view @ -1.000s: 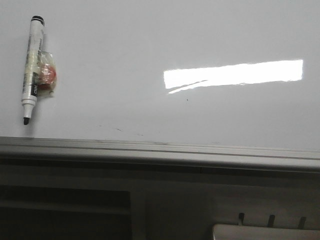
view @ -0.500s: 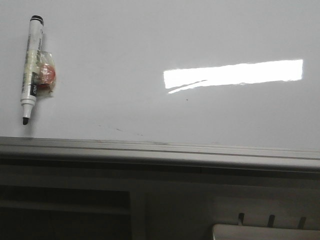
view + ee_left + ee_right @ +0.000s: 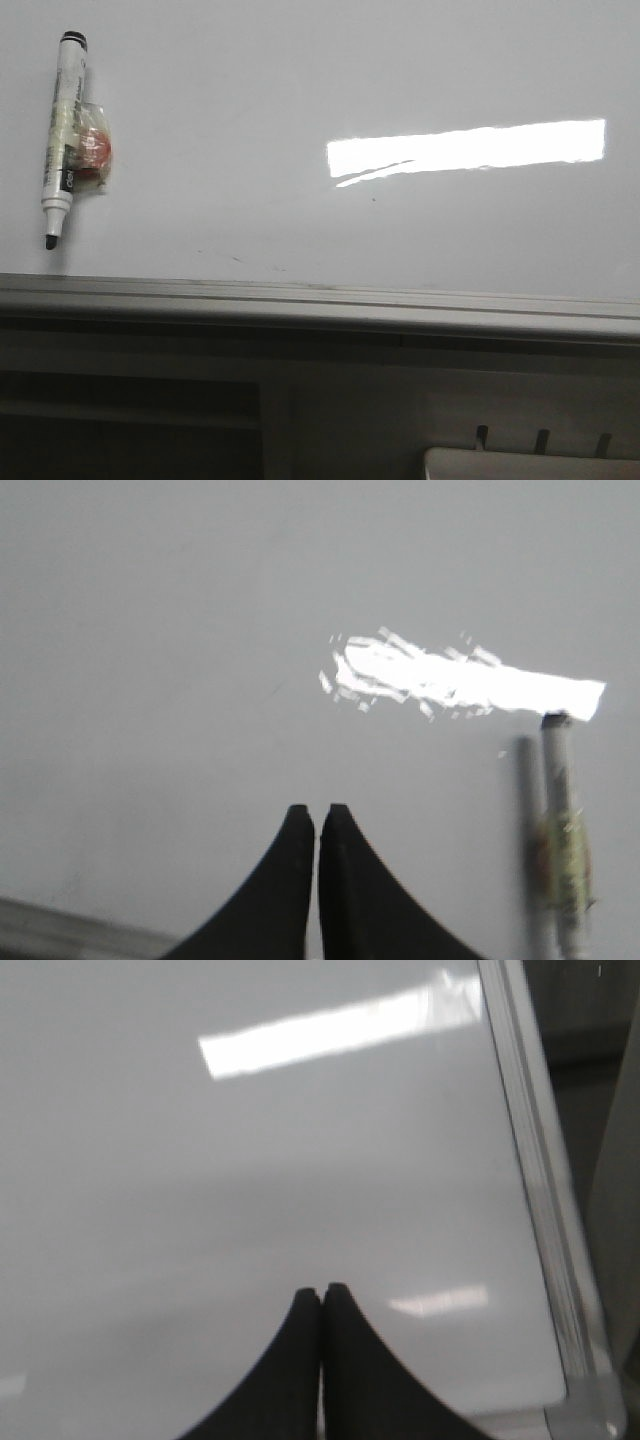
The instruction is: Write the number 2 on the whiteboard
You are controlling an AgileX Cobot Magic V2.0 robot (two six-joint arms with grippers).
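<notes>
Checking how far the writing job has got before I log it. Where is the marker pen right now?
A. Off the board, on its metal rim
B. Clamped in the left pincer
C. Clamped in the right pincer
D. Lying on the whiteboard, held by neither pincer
D: the marker pen lies on the whiteboard, while the left pincer and the right pincer are both shut on nothing.

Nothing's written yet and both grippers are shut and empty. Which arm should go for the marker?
Likely the left. The marker lies at the whiteboard's left side and shows in the left wrist view beside the left gripper; the right gripper sees only bare board.
</notes>
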